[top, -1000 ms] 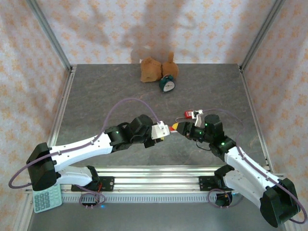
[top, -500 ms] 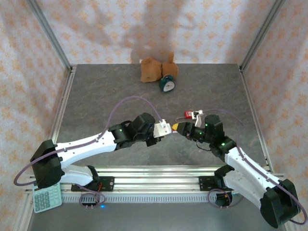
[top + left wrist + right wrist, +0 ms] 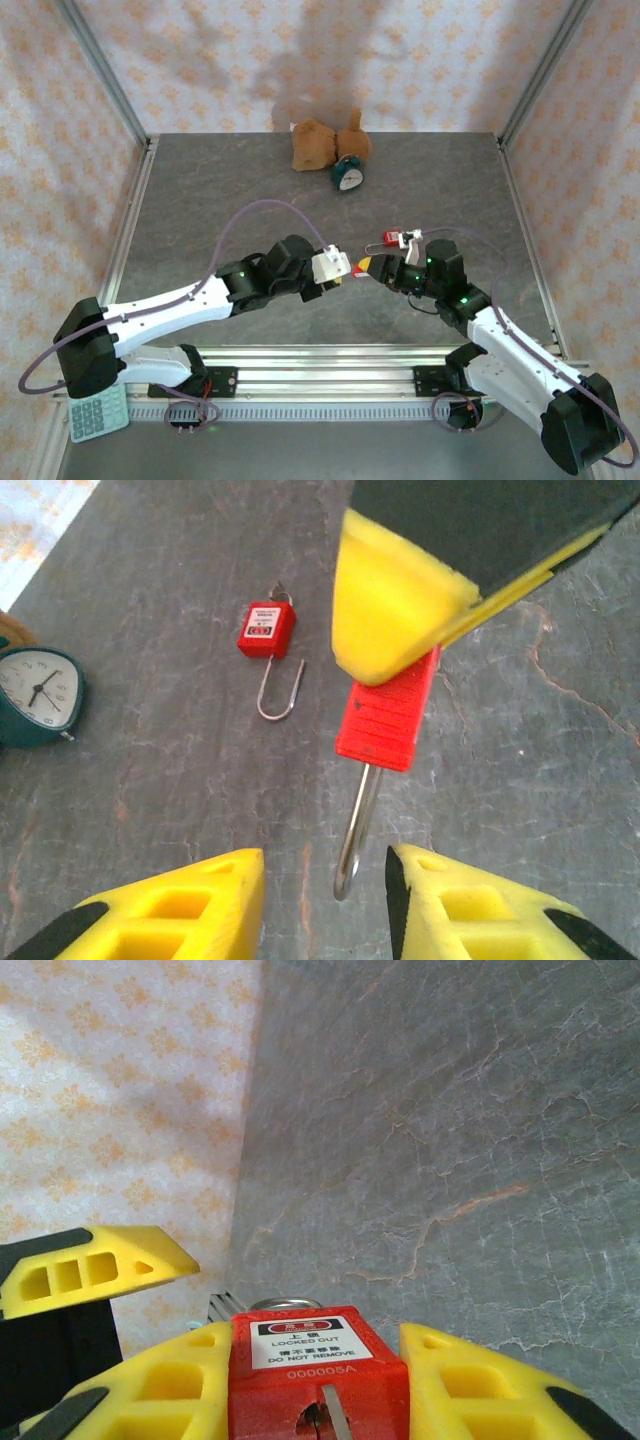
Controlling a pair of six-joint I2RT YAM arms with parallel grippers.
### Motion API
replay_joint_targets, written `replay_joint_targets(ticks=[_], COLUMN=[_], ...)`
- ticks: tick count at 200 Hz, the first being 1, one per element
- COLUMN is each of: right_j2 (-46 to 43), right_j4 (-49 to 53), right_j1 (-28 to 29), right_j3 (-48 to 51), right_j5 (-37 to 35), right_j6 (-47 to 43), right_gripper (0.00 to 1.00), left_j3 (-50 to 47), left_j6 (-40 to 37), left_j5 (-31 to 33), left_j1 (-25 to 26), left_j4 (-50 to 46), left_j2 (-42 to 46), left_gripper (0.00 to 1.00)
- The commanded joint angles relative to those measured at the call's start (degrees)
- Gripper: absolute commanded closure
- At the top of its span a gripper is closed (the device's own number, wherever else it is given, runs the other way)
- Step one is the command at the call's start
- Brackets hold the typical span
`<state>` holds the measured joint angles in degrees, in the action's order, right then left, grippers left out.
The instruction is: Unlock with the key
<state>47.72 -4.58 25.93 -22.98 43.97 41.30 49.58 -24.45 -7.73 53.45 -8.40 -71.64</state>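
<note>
My right gripper (image 3: 315, 1345) is shut on a red padlock (image 3: 315, 1370) labelled "LOCKED OUT", held above the table. A thin silver strip shows at its keyhole; whether that is the key I cannot tell. From the left wrist, that padlock (image 3: 388, 712) hangs under a right finger (image 3: 400, 600), its steel shackle (image 3: 357, 830) pointing down between my left gripper's (image 3: 325, 865) open jaws without touching them. From above, the left gripper (image 3: 343, 270) and right gripper (image 3: 368, 266) meet tip to tip. A second red padlock (image 3: 267, 630) lies on the table (image 3: 200, 200) with its shackle swung out.
A teal alarm clock (image 3: 347, 176) and a brown plush toy (image 3: 318, 143) sit at the back wall. A calculator (image 3: 98, 412) lies at the near left corner. Aluminium rails (image 3: 320, 360) run along the front edge. The second padlock (image 3: 394, 238) lies just behind the right wrist.
The left gripper pushed in toward the right gripper, then drew back slightly to the left. The right arm and its padlock have stayed put.
</note>
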Motion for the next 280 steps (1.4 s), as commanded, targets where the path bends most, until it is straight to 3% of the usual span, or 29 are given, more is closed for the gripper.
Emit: replay_joint_targets(ticks=[1, 58, 102, 142, 251, 269, 280], right_j2=[-0.8, -2.1, -2.4, -3.9, -3.7, -3.3, -2.9], right_j4=[-1.4, -1.0, -0.9, 1.7, 4.1, 3.7, 3.1], right_j1=[0.5, 0.9, 1.0, 1.0, -0.1, -0.2, -0.2], right_j3=[-0.1, 0.0, 0.1, -0.3, -0.5, -0.6, -0.6], right_j5=[0.9, 0.7, 0.2, -1.5, -3.6, -3.4, -3.0], right_j6=[-0.1, 0.1, 0.0, -1.9, -2.9, -2.7, -2.5], right_gripper=[0.74, 0.75, 0.75, 0.75, 0.77, 0.77, 0.77], left_j3=[-0.5, 1.3, 1.9, 1.8, -1.4, -1.9, -2.0], left_j6=[0.0, 0.4, 0.0, -0.7, -0.7, -0.2, 0.3], left_j5=[1.7, -1.9, -2.2, -2.6, 2.9, 3.4, 3.8], left_j1=[-0.4, -0.4, -0.5, -0.5, -1.1, -1.1, -1.1], left_j4=[2.4, 1.3, 0.0, -1.7, -4.6, -4.9, -4.6], left_j2=[-0.8, -4.4, -4.8, -3.8, 2.7, 3.9, 4.3], left_gripper=[0.60, 0.60, 0.85, 0.91, 0.86, 0.79, 0.64])
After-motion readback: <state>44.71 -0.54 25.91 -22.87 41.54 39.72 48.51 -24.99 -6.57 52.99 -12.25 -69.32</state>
